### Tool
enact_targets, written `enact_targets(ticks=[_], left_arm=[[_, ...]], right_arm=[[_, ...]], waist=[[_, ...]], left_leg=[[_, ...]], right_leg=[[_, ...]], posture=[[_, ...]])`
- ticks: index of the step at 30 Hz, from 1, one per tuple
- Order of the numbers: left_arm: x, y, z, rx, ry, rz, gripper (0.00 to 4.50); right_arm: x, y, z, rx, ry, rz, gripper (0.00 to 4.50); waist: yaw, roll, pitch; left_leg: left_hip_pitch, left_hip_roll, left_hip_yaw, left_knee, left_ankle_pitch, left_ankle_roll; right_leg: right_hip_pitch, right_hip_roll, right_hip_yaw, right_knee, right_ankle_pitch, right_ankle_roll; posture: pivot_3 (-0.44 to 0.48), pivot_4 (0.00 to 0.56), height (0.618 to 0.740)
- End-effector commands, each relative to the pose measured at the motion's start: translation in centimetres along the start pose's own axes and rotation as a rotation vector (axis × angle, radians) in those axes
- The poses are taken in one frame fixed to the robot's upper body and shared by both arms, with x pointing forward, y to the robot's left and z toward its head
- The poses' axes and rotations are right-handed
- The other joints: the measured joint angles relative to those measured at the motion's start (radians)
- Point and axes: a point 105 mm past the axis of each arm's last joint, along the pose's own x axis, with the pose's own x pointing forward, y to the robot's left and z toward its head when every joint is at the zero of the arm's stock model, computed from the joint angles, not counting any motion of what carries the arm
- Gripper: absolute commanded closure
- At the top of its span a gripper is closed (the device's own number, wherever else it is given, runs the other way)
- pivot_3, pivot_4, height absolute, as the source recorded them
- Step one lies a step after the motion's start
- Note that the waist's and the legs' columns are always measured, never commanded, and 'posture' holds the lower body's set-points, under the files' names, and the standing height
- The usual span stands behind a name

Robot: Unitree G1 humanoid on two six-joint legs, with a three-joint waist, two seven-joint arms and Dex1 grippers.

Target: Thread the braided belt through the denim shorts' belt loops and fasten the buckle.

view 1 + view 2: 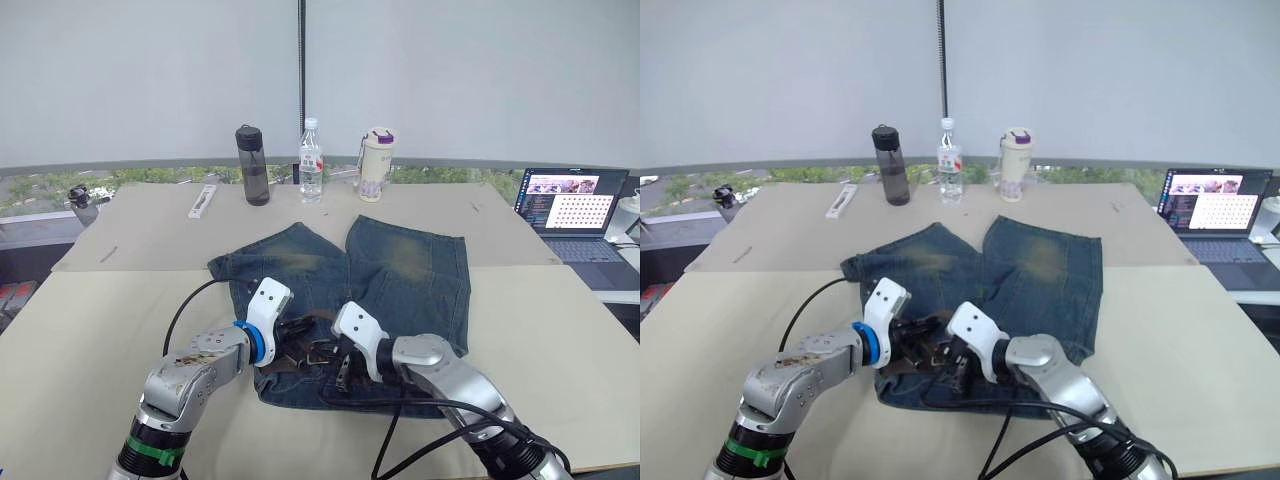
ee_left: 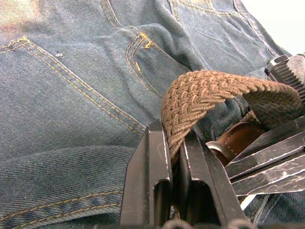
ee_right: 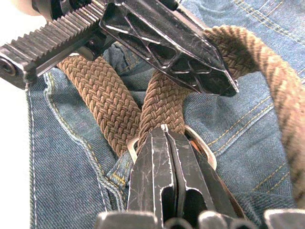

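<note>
A: Where do things stand, and what could go wrong?

B: The denim shorts (image 1: 400, 270) lie flat near the middle of the counter (image 1: 90, 330), waistband toward the near edge. The braided belt (image 2: 209, 93) is bunched on the waistband between the two arms. The left gripper (image 2: 174, 152) has its fingers pressed shut on a fold of the belt. The right gripper (image 3: 164, 143) has its fingers shut at the buckle (image 3: 202, 150), seemingly pinching the strap right where it meets the metal frame.

A: So the risk?

B: Both grips sit close together on a looped strap. If the two arms pull unevenly, I'd judge the braid could twist or slip out of the left fingers. A hard tug could also drag the waistband and wrinkle the shorts toward the near edge. The left fingers are right beside the right ones, so a collision looks possible. I can't make out any belt loops for certain, so I can't tell how much threading is done.

A: And the counts?

B: One belt, one buckle, one pair of shorts, two grippers. Along the far edge, three bottles (image 1: 311, 160), and one laptop (image 1: 572, 205) at the right edge
</note>
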Motion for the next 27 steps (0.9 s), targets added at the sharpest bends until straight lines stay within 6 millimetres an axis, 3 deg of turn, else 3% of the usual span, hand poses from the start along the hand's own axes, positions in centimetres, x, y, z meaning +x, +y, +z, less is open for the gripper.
enact_targets(ticks=[1,16,27], left_arm=[[-0.3,0.2,1.2,0.025,-0.04,0.003,4.5],[-0.2,-0.6,2.0,-0.012,-0.08,-0.058,4.5],[0.6,-4.4,3.6,-0.154,-0.131,-0.316,4.5]], right_arm=[[-0.2,-0.3,0.0,-0.015,0.0,-0.021,4.46],[1.5,0.8,-4.1,-0.038,0.187,0.027,4.46],[2.1,1.5,-5.2,-0.03,0.228,0.063,4.46]], waist=[[0.0,0.0,0.0],[-0.001,0.0,0.0],[-0.002,-0.001,-0.001]], left_leg=[[0.0,0.0,0.0,0.0,0.0,0.0],[0.003,0.0,0.0,0.0,0.0,0.0],[0.005,0.001,0.0,0.0,0.0,0.0]], right_leg=[[0.0,0.0,0.0,0.0,0.0,0.0],[0.0,0.0,0.0,0.0,0.0,0.0],[0.001,0.0,0.0,0.0,0.0,0.0]], posture=[[0.0,0.15,0.74],[0.0,0.15,0.74],[0.0,0.15,0.74]])
